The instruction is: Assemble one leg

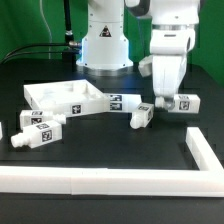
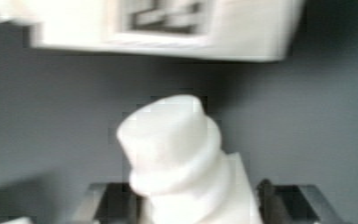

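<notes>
Far-left legs (image 1: 40,131): two are lying loose on the table, well apart from the arm; you are not working on these.
Tabletop (image 1: 45,100): it is sitting flat, left of centre, and no leg is standing in any corner that shows.
Spare leg (image 1: 118,102): it is resting just beside the tabletop's near-right corner.
Gripped leg (image 1: 142,114) (image 2: 172,145): it is tilting up toward the arm; in the wrist view its rounded end is pointing away from the fingers (image 2: 108,200).
Gripper (image 1: 158,100) (image 2: 185,200): you are pinching the gripped leg, one finger on each side of its body; the contact itself is blurred.
Right leg (image 1: 182,102) (image 2: 158,25): it is lying near the gripper, untouched.
Border rail (image 1: 100,182): it is running along the front and right edges.
Step, as judged: you are picking up, with the grasp made.
Next move, as judged: you are facing an opening of the fingers, leaving the gripped leg at the right of the table.
</notes>
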